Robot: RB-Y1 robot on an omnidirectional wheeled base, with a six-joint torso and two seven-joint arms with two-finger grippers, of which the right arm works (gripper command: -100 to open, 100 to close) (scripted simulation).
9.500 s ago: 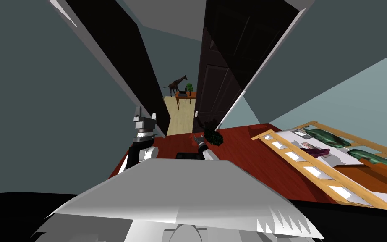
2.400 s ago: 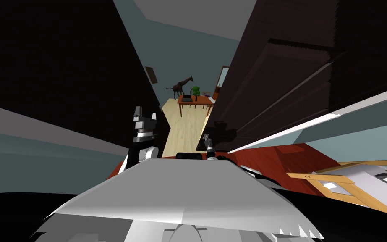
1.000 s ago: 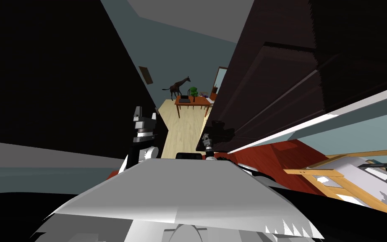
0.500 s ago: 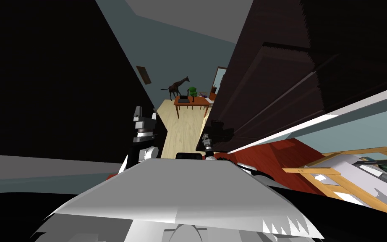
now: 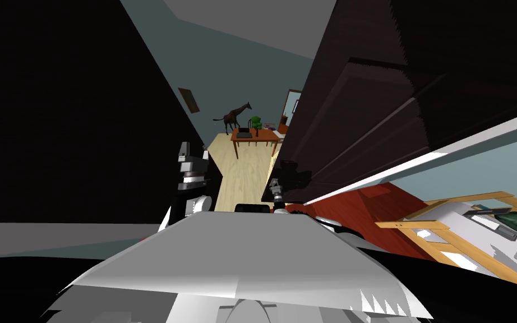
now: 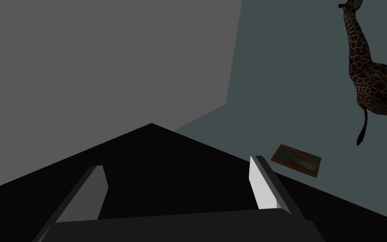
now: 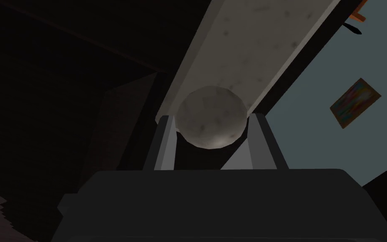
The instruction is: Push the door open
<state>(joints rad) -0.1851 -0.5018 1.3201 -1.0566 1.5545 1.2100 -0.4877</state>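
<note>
At the doorway, right side: right gripper [image 7: 211, 121] clenched on round grey knob [image 7: 211, 107] of dark door [image 5: 375, 112]. Door stands part open, gap shows far pale floor [image 5: 246, 174]. Raised left gripper [image 6: 176, 166] spread, idle. Judged: roughly halfway, more swing left to push

Door [image 5: 375, 112] on right; table [image 5: 267, 137] beyond doorway.

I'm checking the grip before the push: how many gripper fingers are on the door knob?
2: both fingers of the right gripper, one on each side of the round grey knob. The left gripper has its two fingers open, with nothing between them.
</note>
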